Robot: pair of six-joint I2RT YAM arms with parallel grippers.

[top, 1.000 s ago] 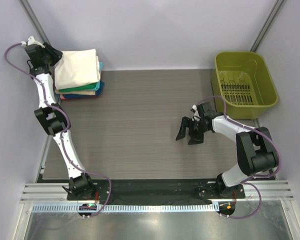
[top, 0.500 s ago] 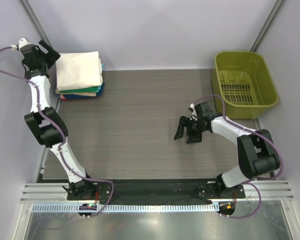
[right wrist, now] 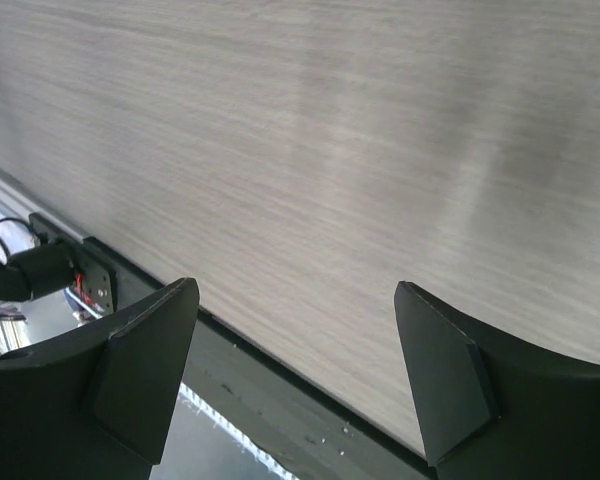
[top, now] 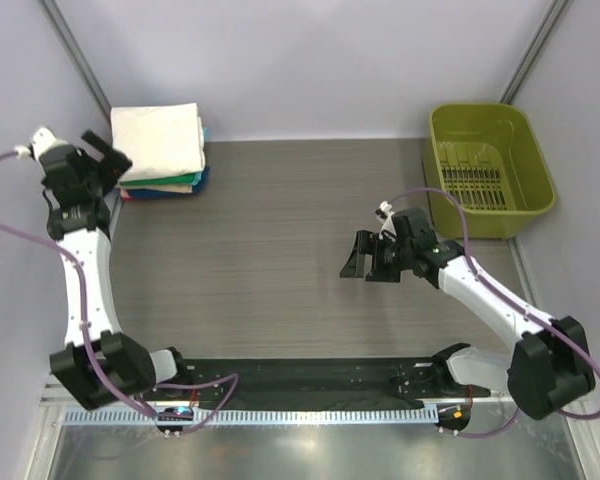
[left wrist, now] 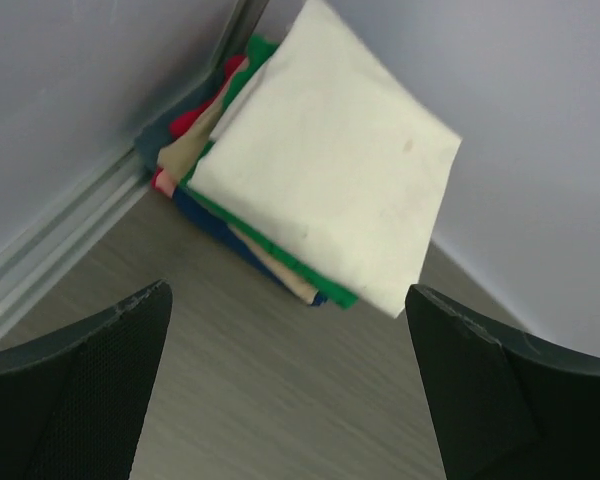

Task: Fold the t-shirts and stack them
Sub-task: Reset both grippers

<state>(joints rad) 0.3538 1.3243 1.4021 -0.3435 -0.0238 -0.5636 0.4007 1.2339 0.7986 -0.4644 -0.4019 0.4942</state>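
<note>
A stack of folded t-shirts (top: 161,150) sits in the far left corner of the table, the cream shirt (left wrist: 325,160) on top of green, tan, red and dark blue ones. My left gripper (top: 108,157) is open and empty, just left of the stack and a little nearer than it. In the left wrist view the stack lies ahead of its spread fingers (left wrist: 75,385). My right gripper (top: 365,258) is open and empty over the bare middle-right of the table, with only wood grain between its fingers (right wrist: 145,370).
An olive-green plastic basket (top: 490,165) stands at the far right of the table. Walls close in the left, back and right sides. A black strip and metal rail (top: 310,400) run along the near edge by the arm bases.
My left gripper has drawn back from the stack toward the near left, with the arm swinging out. My right gripper has shifted slightly left as its arm stretched out.
</note>
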